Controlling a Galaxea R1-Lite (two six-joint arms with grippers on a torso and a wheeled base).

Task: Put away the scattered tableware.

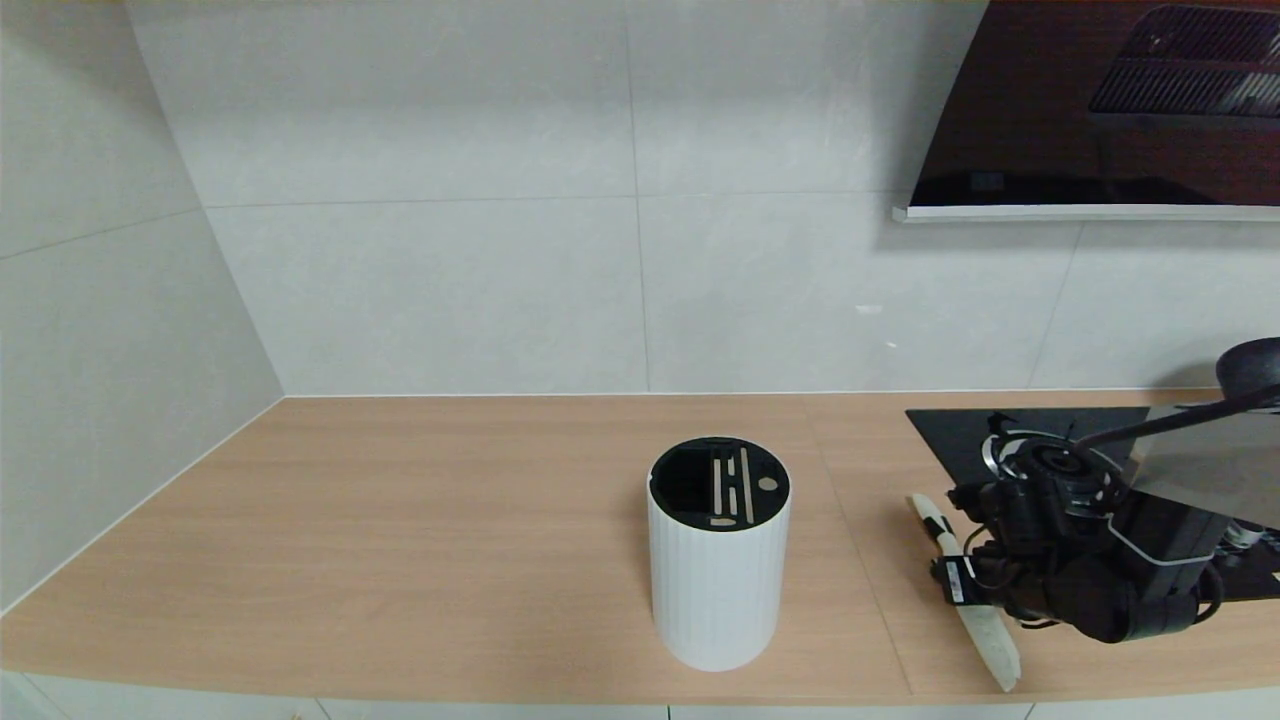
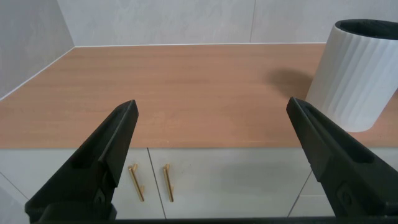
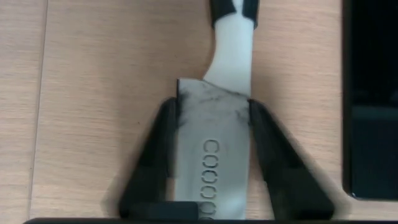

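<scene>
1. No legible text, number or sign found.
2. On the knife (image 3: 214,155): a row of small rings (image 3: 211,171) along the blade, not characters.
3. On the right gripper (image 1: 978,600): a white tag (image 1: 955,590), print too small to read.

The setting is a kitchen. A wood-grain countertop (image 1: 450,520) runs along a tiled wall (image 1: 450,250), with a black cooktop (image 1: 960,435) beneath a dark range hood (image 1: 1100,110). Cabinet doors (image 2: 249,180) with gold handles (image 2: 168,182) sit below; a white knife holder (image 1: 718,570) stands on top.

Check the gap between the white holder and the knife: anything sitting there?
Nothing. In the head view, the stretch between the white holder and the knife is bare wooden countertop.
</scene>
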